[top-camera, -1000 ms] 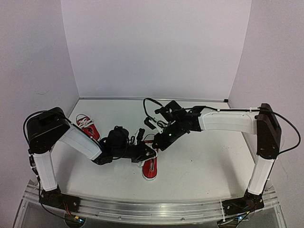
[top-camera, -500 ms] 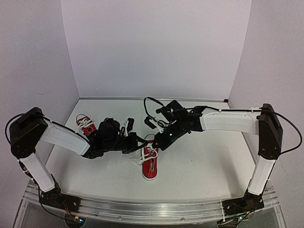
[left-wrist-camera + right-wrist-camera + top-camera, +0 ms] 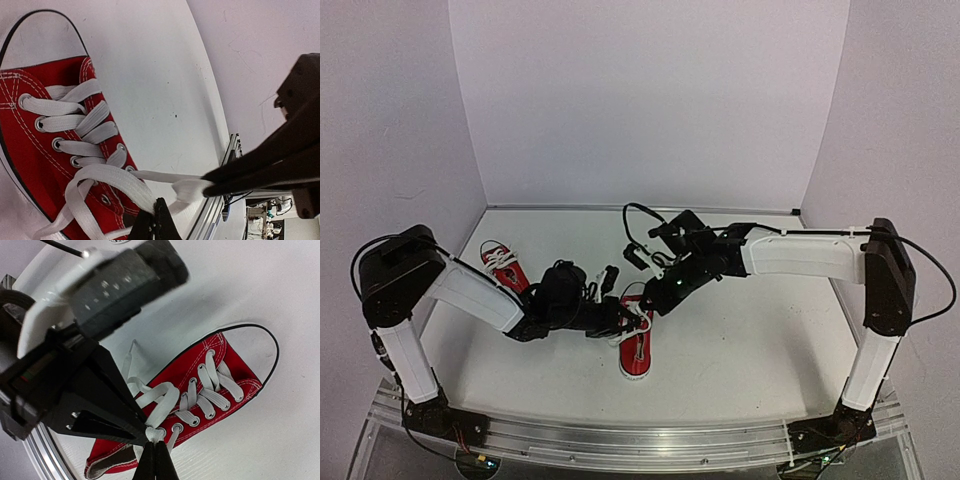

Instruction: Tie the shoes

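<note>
My left gripper has eased back toward my right gripper, both pinching the red sneaker's white lace, so the knot probably isn't cinched yet.

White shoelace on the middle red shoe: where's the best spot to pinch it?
Pinch the white shoelace on its loose flat stretch past the top eyelets of the red canvas sneaker, coming from the ankle end. There it lifts clear; nearer the toe it lies laced tight across the canvas. The left gripper and right gripper pinch it there.
</note>
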{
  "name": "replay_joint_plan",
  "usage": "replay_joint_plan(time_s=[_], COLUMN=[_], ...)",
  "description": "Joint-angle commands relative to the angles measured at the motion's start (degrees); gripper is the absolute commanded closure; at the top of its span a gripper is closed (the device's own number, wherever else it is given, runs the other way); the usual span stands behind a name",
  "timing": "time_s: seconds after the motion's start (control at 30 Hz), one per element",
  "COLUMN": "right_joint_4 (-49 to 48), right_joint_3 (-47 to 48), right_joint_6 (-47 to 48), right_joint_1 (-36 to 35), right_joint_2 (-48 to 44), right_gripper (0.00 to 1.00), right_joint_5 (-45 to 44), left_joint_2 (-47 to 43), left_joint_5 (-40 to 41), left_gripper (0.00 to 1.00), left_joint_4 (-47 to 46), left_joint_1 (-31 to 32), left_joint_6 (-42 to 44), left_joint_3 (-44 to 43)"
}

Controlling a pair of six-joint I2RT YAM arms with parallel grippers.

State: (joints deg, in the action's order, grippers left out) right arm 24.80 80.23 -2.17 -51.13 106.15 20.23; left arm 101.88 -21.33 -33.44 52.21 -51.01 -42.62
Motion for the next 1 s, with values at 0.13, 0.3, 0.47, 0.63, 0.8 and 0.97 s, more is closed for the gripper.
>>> replay_joint_plan(time_s=[0.13,0.3,0.47,0.63,0.8,0.97], right_joint_4=[-1.9,-2.2,-2.4,-2.5,-2.5,-2.5], right_joint_3=[-0.1,-0.2,-0.1,0.2,0.0,-3.1], right_joint_6=[-0.3,-0.7,-1.0,-1.2,-2.0,-5.3], right_joint_1=[0.2,0.2,0.2,0.3,0.2,1.7], right_joint_2=[-3.1,-2.5,-2.3,-2.0,-2.3,-4.6], right_gripper=[1.00,1.00,1.00,0.99,0.93,0.74], right_joint_5=[0.3,1.3,1.7,1.1,0.0,0.5], left_joint_2=[6.4,7.8,6.8,7.9,9.8,9.9], left_joint_5=[-1.4,-2.2,-2.1,-3.8,-2.9,-1.3], left_gripper=[1.00,1.00,1.00,1.00,1.00,1.00], left_joint_4=[-10.1,-13.6,-14.3,-18.0,-21.6,-20.5], left_joint_1=[0.3,0.4,0.5,0.8,0.8,0.8], left_joint_6=[-3.6,-4.6,-4.7,-5.2,-6.9,-6.8], left_joint_3=[-3.0,-3.6,-3.7,-3.8,-2.7,-2.1])
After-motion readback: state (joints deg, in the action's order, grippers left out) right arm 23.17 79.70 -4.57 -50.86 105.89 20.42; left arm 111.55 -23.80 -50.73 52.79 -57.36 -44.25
